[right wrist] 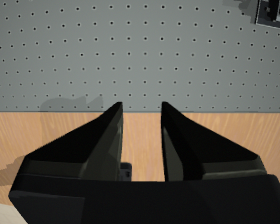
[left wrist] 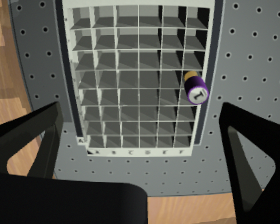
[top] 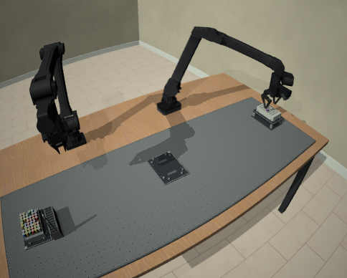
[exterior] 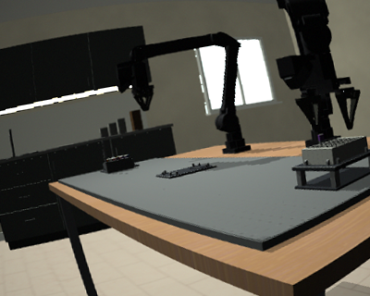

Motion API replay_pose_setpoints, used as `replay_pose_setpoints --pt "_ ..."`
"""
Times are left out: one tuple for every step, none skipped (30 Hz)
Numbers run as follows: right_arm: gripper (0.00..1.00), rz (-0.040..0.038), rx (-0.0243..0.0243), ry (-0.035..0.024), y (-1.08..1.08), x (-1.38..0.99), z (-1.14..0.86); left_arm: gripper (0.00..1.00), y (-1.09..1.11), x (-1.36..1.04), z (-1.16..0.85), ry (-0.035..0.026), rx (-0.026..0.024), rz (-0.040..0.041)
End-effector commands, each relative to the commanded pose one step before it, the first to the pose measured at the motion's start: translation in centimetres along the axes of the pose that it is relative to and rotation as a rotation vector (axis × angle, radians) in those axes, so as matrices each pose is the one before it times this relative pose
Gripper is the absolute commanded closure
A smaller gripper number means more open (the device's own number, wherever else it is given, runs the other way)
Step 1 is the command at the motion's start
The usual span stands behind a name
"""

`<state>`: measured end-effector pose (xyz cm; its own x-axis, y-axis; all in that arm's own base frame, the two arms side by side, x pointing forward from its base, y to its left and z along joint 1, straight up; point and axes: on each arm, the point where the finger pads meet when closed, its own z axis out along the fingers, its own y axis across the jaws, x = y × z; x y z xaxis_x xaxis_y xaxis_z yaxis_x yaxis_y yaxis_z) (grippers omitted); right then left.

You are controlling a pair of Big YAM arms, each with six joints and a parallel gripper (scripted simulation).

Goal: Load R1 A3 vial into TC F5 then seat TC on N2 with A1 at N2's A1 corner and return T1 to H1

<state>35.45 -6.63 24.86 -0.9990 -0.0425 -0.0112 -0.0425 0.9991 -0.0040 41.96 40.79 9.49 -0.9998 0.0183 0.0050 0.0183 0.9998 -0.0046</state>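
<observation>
The white tube carrier TC (top: 274, 114) (exterior: 332, 154) (left wrist: 150, 151) sits on the raised nest N2 (top: 269, 122) (exterior: 305, 186) and looks flat. A purple-capped vial (exterior: 320, 137) (left wrist: 195, 89) stands in column F, about the fifth row from the lettered edge; its base is hidden. My left gripper (exterior: 334, 126) (left wrist: 141, 111) is wide open, just above TC. My right gripper (exterior: 145, 109) (right wrist: 142, 111) is part open and empty, high near its arm's base. The vial rack R1 (top: 34, 234) holds capped vials. The forceps T1 (top: 48, 221) are at the holder H1 (top: 58, 232); their tips are hidden.
A low dark nest plate (top: 168, 168) (exterior: 187, 171) with small posts lies empty at mid-table. A corner of a dark fixture (right wrist: 269, 20) shows at the upper right of the right wrist view. R1 and H1 stand close together.
</observation>
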Motion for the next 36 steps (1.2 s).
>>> replay_pose_setpoints --pt "0.76 0.01311 -0.00882 0.02659 -0.027 0.125 0.760 0.00 -1.514 -0.259 -2.608 -0.02181 -0.02053 0.01269" --pt "0.76 0.00000 0.00000 0.00000 0.000 0.000 0.000 0.00 -0.309 0.007 -0.127 -0.00249 -0.00232 -0.00411" --pt "0.76 0.00000 0.00000 0.00000 0.000 0.000 0.000 0.00 -0.316 0.013 -0.128 -0.00225 -0.00204 0.00000" --pt "0.76 0.00000 0.00000 0.00000 0.000 0.000 0.000 0.00 -0.322 0.019 -0.129 -0.00200 -0.00177 0.00000" --pt "0.76 0.00000 0.00000 0.00000 0.000 0.000 0.000 0.00 0.000 0.000 0.000 0.00000 0.00000 0.00000" --pt "0.76 0.00000 0.00000 0.00000 0.000 0.000 0.000 0.00 0.000 0.000 0.000 0.00000 0.00000 0.00000" --pt "0.76 0.00000 0.00000 0.00000 0.000 0.000 0.000 0.00 0.547 -0.893 -1.457 -0.02765 -0.02622 0.00001" --pt "0.76 0.00000 0.00000 0.00000 0.000 0.000 0.000 0.00 -1.242 0.982 1.137 0.02443 0.02351 -0.00002" --pt "0.76 0.00000 0.00000 0.00000 0.000 0.000 0.000 0.00 -0.378 0.076 -0.132 0.00036 0.00054 0.00000" --pt "0.76 0.00000 0.00000 0.00000 0.000 0.000 0.000 0.00 -0.361 0.059 -0.132 -0.00035 -0.00013 0.00000" --pt "0.76 0.00000 0.00000 0.00000 0.000 0.000 0.000 0.00 -0.353 0.050 -0.132 -0.00072 -0.00047 0.00000" --pt "0.76 0.00000 0.00000 0.00000 0.000 0.000 0.000 0.00 -0.359 0.056 -0.132 -0.00047 -0.00023 0.00000" --pt "0.76 0.00000 0.00000 0.00000 0.000 0.000 0.000 0.00 -0.365 0.062 -0.132 -0.00022 0.00001 0.00000" --pt "0.76 0.00000 0.00000 0.00000 0.000 0.000 0.000 0.00 -0.370 0.068 -0.133 0.00004 0.00025 0.00000" --pt "0.76 0.00000 0.00000 0.00000 0.000 0.000 0.000 0.00 -0.376 0.075 -0.133 0.00030 0.00048 0.00000" --pt "0.76 0.00000 0.00000 0.00000 0.000 0.000 0.000 0.00 -0.381 0.081 -0.133 0.00055 0.00070 0.00000" --pt "0.76 0.00000 0.00000 0.00000 0.000 0.000 0.000 0.00 -0.387 0.087 -0.132 0.00081 0.00092 0.00000" --pt "0.76 0.00000 0.00000 0.00000 0.000 0.000 0.000 0.00 -0.392 0.094 -0.132 0.00107 0.00113 0.00000" --pt "0.76 0.00000 0.00000 0.00000 0.000 0.000 0.000 0.00 -0.397 0.100 -0.132 0.00133 0.00134 0.00000" --pt "0.76 0.00000 0.00000 0.00000 0.000 0.000 0.000 0.00 -0.402 0.107 -0.131 0.00159 0.00154 0.00000" --pt "0.76 0.00000 0.00000 0.00000 0.000 0.000 0.000 0.00 -0.408 0.113 -0.131 0.00185 0.00174 0.00000" --pt "0.76 0.00000 0.00000 0.00000 0.000 0.000 0.000 0.00 0.000 0.000 0.000 0.00000 0.00000 0.00000" --pt "0.76 0.00000 0.00000 0.00000 0.000 0.000 0.000 0.00 0.000 0.000 0.000 0.00000 0.00000 0.00000" --pt "0.76 0.00000 0.00000 0.00000 0.000 0.000 0.000 0.00 -0.025 -0.342 -0.750 -0.01085 -0.00896 0.00000" --pt "0.76 0.00000 0.00000 0.00000 0.000 0.000 0.000 0.00 -0.809 0.593 0.476 0.01534 0.01301 -0.00001" --pt "0.76 0.00000 0.00000 0.00000 0.000 0.000 0.000 0.00 -0.422 0.134 -0.129 0.00265 0.00231 0.00000" --pt "0.76 0.00000 0.00000 0.00000 0.000 0.000 0.000 0.00 -0.382 0.086 -0.128 0.00068 0.00066 0.00000" --pt "0.76 0.00000 0.00000 0.00000 0.000 0.000 0.000 0.00 -0.369 0.071 -0.128 0.00006 0.00014 0.00000" --pt "0.76 0.00000 0.00000 0.00000 0.000 0.000 0.000 0.00 -0.369 0.071 -0.128 0.00006 0.00014 0.00000" --pt "0.76 0.00000 0.00000 0.00000 0.000 0.000 0.000 0.00 -0.369 0.071 -0.128 0.00006 0.00014 0.00000" --pt "0.76 0.00000 0.00000 0.00000 0.000 0.000 0.000 0.00 -0.369 0.071 -0.128 0.00006 0.00014 0.00000" --pt "0.76 0.00000 0.00000 0.00000 0.000 0.000 0.000 0.00 -0.369 0.071 -0.128 0.00006 0.00014 0.00000" --pt "0.76 0.00000 0.00000 0.00000 0.000 0.000 0.000 0.00 -0.369 0.071 -0.128 0.00006 0.00014 0.00000" --pt "0.76 0.00000 0.00000 0.00000 0.000 0.000 0.000 0.00 -0.369 0.071 -0.128 0.00006 0.00014 0.00000" --pt "0.76 0.00000 0.00000 0.00000 0.000 0.000 0.000 0.00 -0.369 0.071 -0.128 0.00006 0.00014 0.00000" --pt "0.76 0.00000 0.00000 0.00000 0.000 0.000 0.000 0.00 -0.369 0.071 -0.128 0.00006 0.00014 0.00000"
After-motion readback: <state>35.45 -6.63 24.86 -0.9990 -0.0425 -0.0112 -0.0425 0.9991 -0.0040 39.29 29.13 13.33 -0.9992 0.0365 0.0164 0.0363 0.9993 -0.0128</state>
